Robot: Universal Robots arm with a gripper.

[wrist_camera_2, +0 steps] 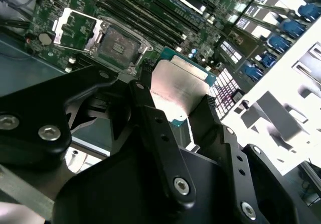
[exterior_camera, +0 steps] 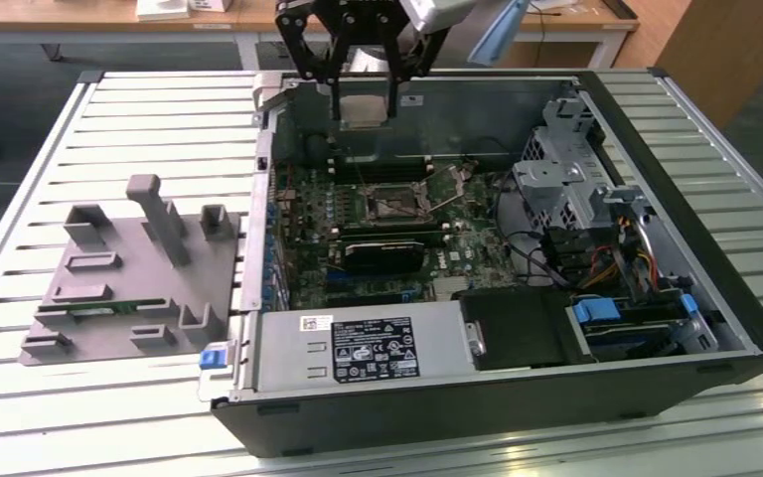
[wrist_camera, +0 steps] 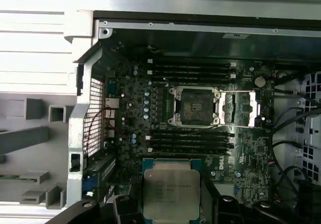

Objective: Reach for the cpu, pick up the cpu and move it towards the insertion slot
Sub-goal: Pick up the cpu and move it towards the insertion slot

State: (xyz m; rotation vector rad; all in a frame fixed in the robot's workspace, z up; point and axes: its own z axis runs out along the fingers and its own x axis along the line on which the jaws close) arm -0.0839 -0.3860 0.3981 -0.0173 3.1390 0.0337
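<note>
The black, multi-link gripper (exterior_camera: 362,99) of the arm hangs fingers-down over the far wall of the open black desktop computer case (exterior_camera: 699,288), which lies on its side on a white slatted metal table (exterior_camera: 37,149). Its jaws are closed on the cpu (exterior_camera: 365,112), a small flat square chip with a silvery-beige metal top and a thin green rim, clamped by two opposite edges between the black fingers (wrist_camera_2: 150,108). In the exterior view the chip is held clear of the green motherboard (exterior_camera: 355,214), above the case's far side, with its flat face roughly level. Being square, it has no distinct long axis; in both wrist views its metal face is turned toward the cameras (wrist_camera_2: 180,86) (wrist_camera: 170,186), and its edges run roughly parallel to those of the socket. The insertion slot (exterior_camera: 389,202), a square socket with a shiny metal frame and a dark centre, lies apart from the chip, toward the middle of the board, and appears uncovered in both wrist views (wrist_camera_2: 118,43) (wrist_camera: 194,106), with its metal retention plate (wrist_camera: 249,108) swung aside. Rows of black memory slots (wrist_camera: 193,71) flank the socket. A grey plastic fixture with upright posts (exterior_camera: 130,268) rests on the table at the exterior view's left.
</note>
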